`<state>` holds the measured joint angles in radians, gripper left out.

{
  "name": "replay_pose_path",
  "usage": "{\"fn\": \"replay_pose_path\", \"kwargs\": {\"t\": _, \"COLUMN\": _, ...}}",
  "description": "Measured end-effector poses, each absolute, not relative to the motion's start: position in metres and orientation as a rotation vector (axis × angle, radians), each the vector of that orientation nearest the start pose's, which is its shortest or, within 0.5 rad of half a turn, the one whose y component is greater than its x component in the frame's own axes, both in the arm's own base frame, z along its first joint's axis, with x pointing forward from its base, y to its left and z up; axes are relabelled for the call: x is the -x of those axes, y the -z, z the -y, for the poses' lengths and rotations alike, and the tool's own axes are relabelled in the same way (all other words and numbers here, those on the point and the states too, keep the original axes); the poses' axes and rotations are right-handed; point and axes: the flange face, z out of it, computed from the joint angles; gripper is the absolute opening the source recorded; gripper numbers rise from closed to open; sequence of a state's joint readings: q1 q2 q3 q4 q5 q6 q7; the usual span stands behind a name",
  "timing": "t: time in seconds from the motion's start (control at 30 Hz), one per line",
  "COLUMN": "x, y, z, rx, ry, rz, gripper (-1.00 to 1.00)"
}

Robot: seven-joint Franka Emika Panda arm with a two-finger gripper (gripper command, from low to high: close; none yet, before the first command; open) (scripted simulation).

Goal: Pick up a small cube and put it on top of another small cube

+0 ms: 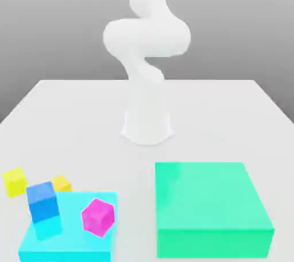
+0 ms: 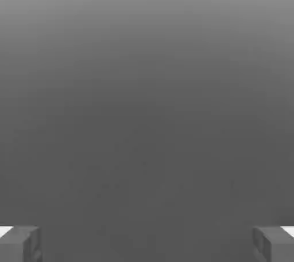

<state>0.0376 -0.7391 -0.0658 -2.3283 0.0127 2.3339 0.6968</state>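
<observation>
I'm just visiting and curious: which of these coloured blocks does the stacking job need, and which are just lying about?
Needed:
amber cube
blue cube

Lying about:
lemon cube
magenta cube
cyan block
green block

Soft, even, shadowless light; blurry renders, grey gradient backdrop.

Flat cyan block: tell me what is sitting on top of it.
On the flat cyan block stand the blue cube and a tilted magenta cube. The patches beneath them are covered. The amber cube sits behind the block, partly hidden.
</observation>
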Motion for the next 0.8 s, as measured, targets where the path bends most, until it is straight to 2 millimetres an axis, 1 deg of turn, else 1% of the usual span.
{"fn": "replay_pose_path", "kwargs": {"t": 0.1, "x": -0.398, "y": -0.633, "z": 0.041, "rx": 2.581, "ry": 0.873, "rz": -0.865, "gripper": 0.00}}
{"fn": "replay_pose_path", "kwargs": {"t": 0.2, "x": -0.419, "y": -0.588, "z": 0.059, "rx": 2.649, "ry": 0.792, "rz": -0.776, "gripper": 0.00}}
{"fn": "replay_pose_path", "kwargs": {"t": 0.3, "x": -0.434, "y": -0.542, "z": 0.076, "rx": 2.714, "ry": 0.717, "rz": -0.686, "gripper": 0.00}}
{"fn": "replay_pose_path", "kwargs": {"t": 0.4, "x": -0.444, "y": -0.499, "z": 0.095, "rx": 2.810, "ry": 0.659, "rz": -0.582, "gripper": 0.00}}
{"fn": "replay_pose_path", "kwargs": {"t": 0.5, "x": -0.450, "y": -0.458, "z": 0.114, "rx": 2.906, "ry": 0.594, "rz": -0.465, "gripper": 0.00}}
{"fn": "replay_pose_path", "kwargs": {"t": 0.6, "x": -0.451, "y": -0.418, "z": 0.134, "rx": 2.993, "ry": 0.517, "rz": -0.337, "gripper": 0.00}}
{"fn": "replay_pose_path", "kwargs": {"t": 0.7, "x": -0.448, "y": -0.378, "z": 0.153, "rx": 3.069, "ry": 0.427, "rz": -0.197, "gripper": 0.00}}
{"fn": "replay_pose_path", "kwargs": {"t": 0.8, "x": -0.440, "y": -0.339, "z": 0.172, "rx": 3.129, "ry": 0.327, "rz": -0.048, "gripper": 0.00}}
